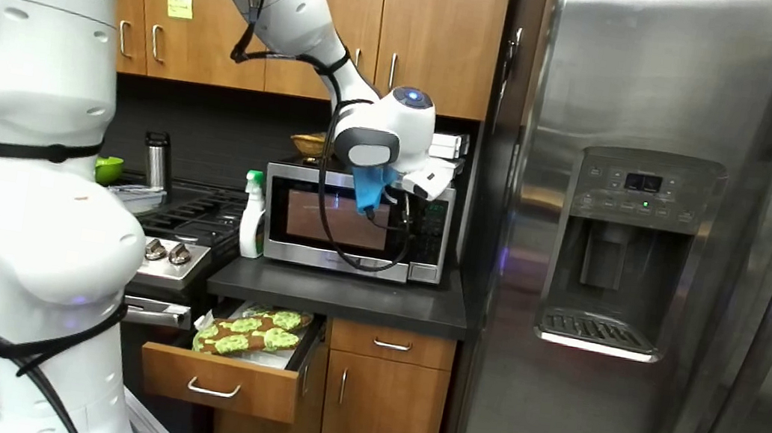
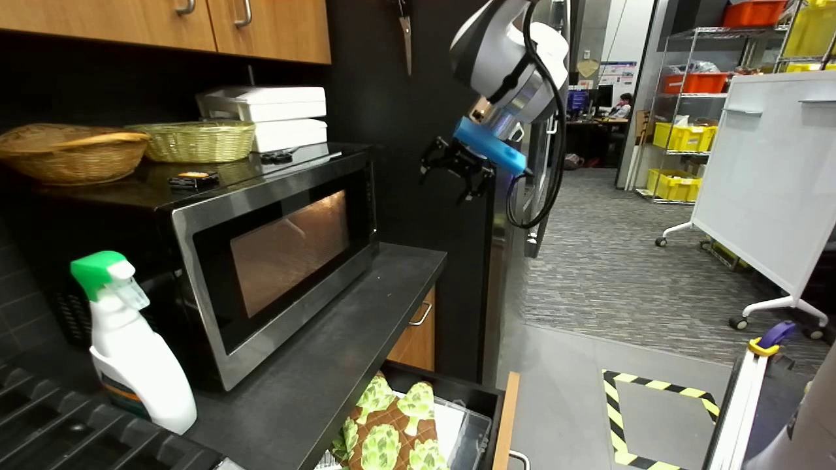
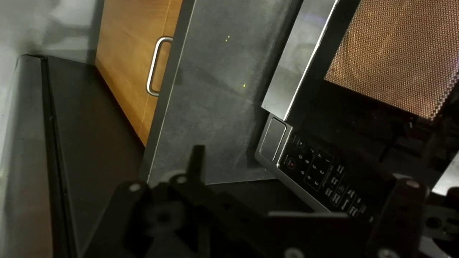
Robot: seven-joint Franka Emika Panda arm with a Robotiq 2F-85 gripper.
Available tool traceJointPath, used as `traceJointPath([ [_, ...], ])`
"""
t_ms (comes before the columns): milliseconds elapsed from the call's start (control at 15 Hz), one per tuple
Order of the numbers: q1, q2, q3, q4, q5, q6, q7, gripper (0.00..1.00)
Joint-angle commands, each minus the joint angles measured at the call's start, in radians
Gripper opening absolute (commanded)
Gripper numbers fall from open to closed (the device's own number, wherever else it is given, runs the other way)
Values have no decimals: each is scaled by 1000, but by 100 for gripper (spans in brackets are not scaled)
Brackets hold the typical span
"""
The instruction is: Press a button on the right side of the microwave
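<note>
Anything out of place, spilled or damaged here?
The pulled-out drawer below the counter stands open, printed fabric inside, though the neighbouring drawer is shut. Wrist view: small yellow specks on the counter; can't tell whether residue or glints. No clear spill or damage.

Satin-metal microwave frame (image 2: 300, 309), glossy glass door (image 2: 290, 254), smooth wooden cabinets (image 1: 438, 35), matt counter (image 2: 320, 349), rough wicker basket (image 2: 72, 156)

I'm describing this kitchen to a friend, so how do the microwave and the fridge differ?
Size: the microwave is a low, wide box; the fridge is far taller, running off the top of an exterior view.
Front: the microwave has a dark-bordered window and a black keypad; the fridge has a built-in dispenser.
Place: the microwave sits on the dark countertop; the fridge stands beyond its end.
Both: silver-coloured metal shows on each front.
</note>
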Motion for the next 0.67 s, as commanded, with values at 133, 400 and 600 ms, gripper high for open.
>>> traceJointPath([
  [133, -12, 74, 12, 81, 225, 52, -151, 100],
  [400, -13, 121, 14, 128, 368, 72, -257, 100],
  [600, -18, 160, 8, 166, 434, 70, -303, 100],
])
